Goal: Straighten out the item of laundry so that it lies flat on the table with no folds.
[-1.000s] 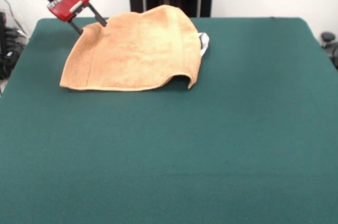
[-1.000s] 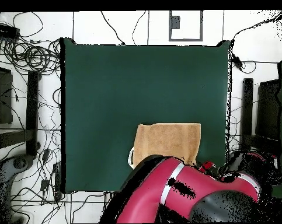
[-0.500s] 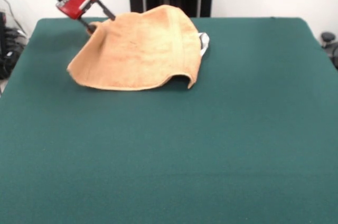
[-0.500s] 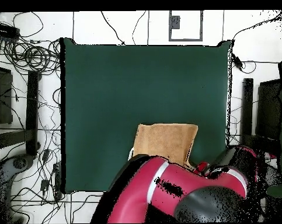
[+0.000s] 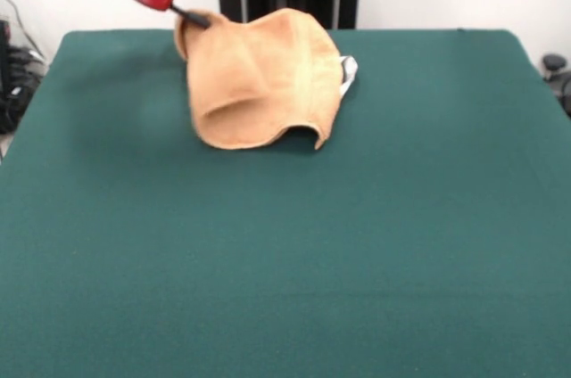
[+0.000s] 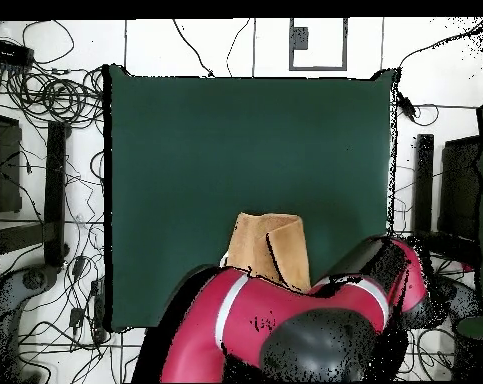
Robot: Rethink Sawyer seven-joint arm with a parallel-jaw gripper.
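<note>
The pincer [image 5: 201,5] sat at the upper left of the front view, its red head angled down toward the right, and its dark fingers [image 5: 194,17] were clenched on one corner of the towel [image 5: 263,79]. That corner was raised off the bench [image 5: 285,244] and pulled inward, so the cloth hung from the pincer and draped down to the right and toward the camera in a humped, doubled shape. Its left side curled under in a rounded fold, and the near edge arched up off the green surface at the lower right. A small white tag [image 5: 347,70] poked out just beside the towel's right edge. The towel lay near the far side of the bench, left of centre in the front view.

From overhead, the towel [image 6: 273,245] showed as a narrow tan patch with a crease down its middle, close to the bench's [image 6: 245,150] lower edge, and the red arm [image 6: 285,330] covered its lower part and hid the pincer.
</note>
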